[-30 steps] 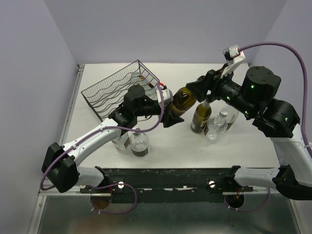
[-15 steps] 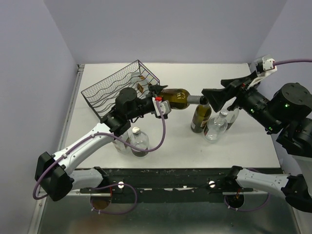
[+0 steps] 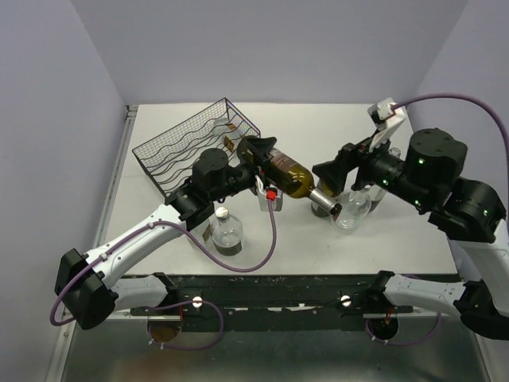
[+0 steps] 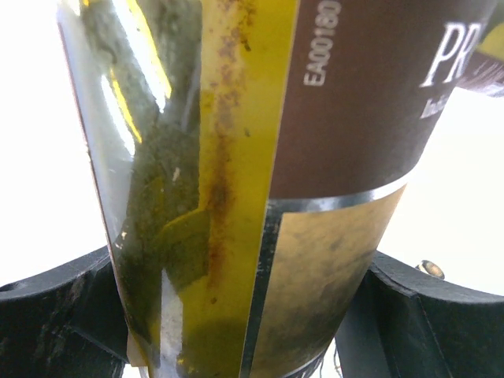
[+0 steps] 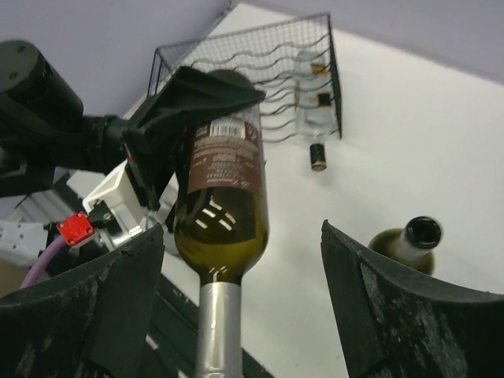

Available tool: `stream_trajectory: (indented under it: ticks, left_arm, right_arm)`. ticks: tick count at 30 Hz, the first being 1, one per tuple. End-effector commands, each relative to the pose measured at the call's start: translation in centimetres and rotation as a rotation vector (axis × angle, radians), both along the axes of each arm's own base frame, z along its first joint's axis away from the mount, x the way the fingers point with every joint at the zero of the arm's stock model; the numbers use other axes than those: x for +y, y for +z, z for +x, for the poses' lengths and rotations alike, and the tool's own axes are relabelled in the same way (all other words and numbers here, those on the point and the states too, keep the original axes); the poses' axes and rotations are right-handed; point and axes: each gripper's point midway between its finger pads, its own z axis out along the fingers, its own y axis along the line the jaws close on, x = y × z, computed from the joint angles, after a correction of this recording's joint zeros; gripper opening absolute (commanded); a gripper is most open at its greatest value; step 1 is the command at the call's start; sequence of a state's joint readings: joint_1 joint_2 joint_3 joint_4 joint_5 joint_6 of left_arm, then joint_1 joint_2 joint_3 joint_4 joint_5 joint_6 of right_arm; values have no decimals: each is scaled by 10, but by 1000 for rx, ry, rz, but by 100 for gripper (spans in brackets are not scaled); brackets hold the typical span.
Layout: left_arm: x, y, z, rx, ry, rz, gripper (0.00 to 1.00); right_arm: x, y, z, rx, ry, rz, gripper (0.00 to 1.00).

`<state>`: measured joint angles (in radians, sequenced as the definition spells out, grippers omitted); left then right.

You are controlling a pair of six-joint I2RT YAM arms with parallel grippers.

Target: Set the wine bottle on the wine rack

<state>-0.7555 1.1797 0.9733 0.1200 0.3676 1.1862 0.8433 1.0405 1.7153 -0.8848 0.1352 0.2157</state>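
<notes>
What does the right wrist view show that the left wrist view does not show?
Only right wrist: the wine rack, a standing open bottle, and the open right gripper still short of the neck. Only left wrist: the label's code lettering, readable close up. Both: the wine bottle, held by the left gripper.

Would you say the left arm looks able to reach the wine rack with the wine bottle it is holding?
Probably yes: the left hand grips the wine bottle right beside the wine rack with nothing between; the open right hand is still short of its neck.
</notes>
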Motion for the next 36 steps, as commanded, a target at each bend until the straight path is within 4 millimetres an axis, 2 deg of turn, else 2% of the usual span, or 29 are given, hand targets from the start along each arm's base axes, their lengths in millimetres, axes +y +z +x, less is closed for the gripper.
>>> stream_trajectory:
  ticks: [1, 5, 13, 18, 30, 36]
  left_arm:
    - [5, 38, 12, -213, 70, 31, 0]
    - [8, 32, 18, -229, 96, 54, 0]
    - [7, 25, 22, -236, 110, 62, 0]
    - [5, 24, 24, -237, 110, 62, 0]
    - [3, 26, 26, -225, 114, 40, 0]
    - [5, 28, 35, -184, 160, 16, 0]
  right_arm:
    - [27, -54, -23, 164, 191, -102, 84]
    - [29, -87, -22, 249, 187, -180, 80]
    - [27, -120, -22, 309, 178, -235, 82]
    - [32, -141, -21, 350, 196, -277, 83]
    - [40, -171, -11, 410, 170, -327, 77]
    - [38, -180, -12, 439, 150, -331, 67]
